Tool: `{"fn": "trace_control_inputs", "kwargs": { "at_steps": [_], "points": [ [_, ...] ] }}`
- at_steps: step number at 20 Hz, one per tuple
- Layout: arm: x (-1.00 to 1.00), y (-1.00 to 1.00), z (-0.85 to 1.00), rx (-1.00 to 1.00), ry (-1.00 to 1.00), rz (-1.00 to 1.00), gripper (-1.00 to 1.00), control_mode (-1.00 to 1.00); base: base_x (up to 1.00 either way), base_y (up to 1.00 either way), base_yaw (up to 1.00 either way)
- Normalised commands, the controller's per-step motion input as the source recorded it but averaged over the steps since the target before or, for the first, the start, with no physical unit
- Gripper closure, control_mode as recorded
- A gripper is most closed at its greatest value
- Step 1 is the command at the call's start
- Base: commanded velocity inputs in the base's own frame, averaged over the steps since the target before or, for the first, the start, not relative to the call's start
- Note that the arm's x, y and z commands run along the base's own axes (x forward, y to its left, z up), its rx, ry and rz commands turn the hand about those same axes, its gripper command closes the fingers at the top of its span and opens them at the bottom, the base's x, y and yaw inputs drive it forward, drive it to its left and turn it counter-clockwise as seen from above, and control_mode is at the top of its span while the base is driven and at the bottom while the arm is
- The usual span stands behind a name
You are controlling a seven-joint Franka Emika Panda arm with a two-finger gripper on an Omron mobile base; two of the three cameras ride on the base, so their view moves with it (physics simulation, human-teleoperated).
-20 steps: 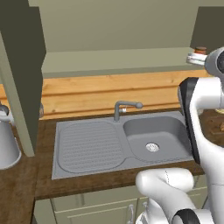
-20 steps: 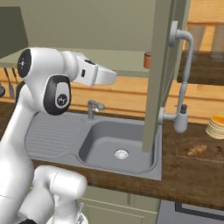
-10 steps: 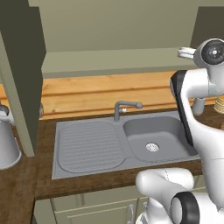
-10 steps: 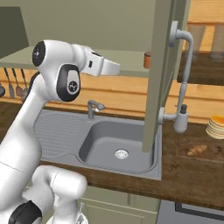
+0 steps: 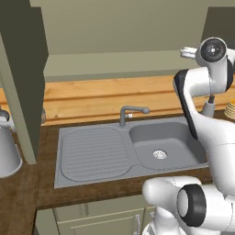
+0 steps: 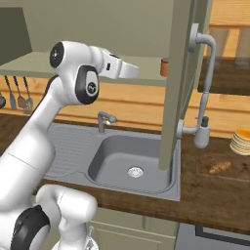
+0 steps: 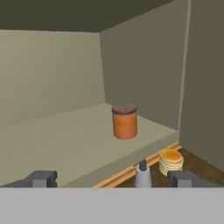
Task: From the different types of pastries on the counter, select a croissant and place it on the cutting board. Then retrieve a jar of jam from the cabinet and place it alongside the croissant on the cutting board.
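Orange-brown jar of jam (image 7: 124, 121) stands upright on the pale green shelf (image 7: 65, 144) inside the cabinet (image 6: 181, 78), near the shelf's front edge and toward its right-hand end, well apart from the back wall. Nothing else sits on the shelf around it, so there is room on both sides for the fingers.

Gripper (image 7: 111, 178) is spread wide and holds nothing. Fingertips (image 7: 41, 178) sit low in the hand view, jar ahead of them and a bit right of centre, not yet between them. In the right base view the hand (image 6: 122, 71) is up at shelf height, pointing toward the jar (image 6: 164, 67), short of it.

Croissant (image 6: 219, 167) already lies on the cutting board (image 6: 234, 172), near the counter's right end, with the pancake stack (image 6: 240, 141) behind it by the back edge. So the step in hand, as I judge it, is the reach for the jam.

Doing it well:
- Shift the hand right so the jar is centred between the fingers before going in.
- Stay level with the shelf and keep the fingertips above its front edge, or they may clip it.
- Grip the jar body below the darker lid, mid-height, so it doesn't tip or slip.
- Watch the open cabinet door (image 6: 171, 88) on the way out. It hangs right beside the path down to the board.
- Lift slightly before pulling back.
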Motion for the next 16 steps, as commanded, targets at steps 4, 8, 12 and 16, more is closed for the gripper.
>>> {"fn": "trace_control_inputs", "kwargs": {
  "at_steps": [4, 8, 12, 16],
  "points": [
    [0.56, -0.31, 0.0, 0.02, 0.04, -0.01, -1.0, -1.0, 0.0, 0.0, 0.0],
    [0.53, -0.24, 0.0, 0.0, 0.04, -0.01, -1.0, -1.0, 0.0, 0.0, 0.0],
    [0.35, -0.67, 0.0, 0.0, 0.06, 0.0, -1.0, -1.0, 0.0, 0.0, 0.0],
    [0.41, -0.98, -0.01, 0.0, 0.05, 0.0, -1.0, -1.0, 0.0, 0.0, 0.0]
  ]
}}
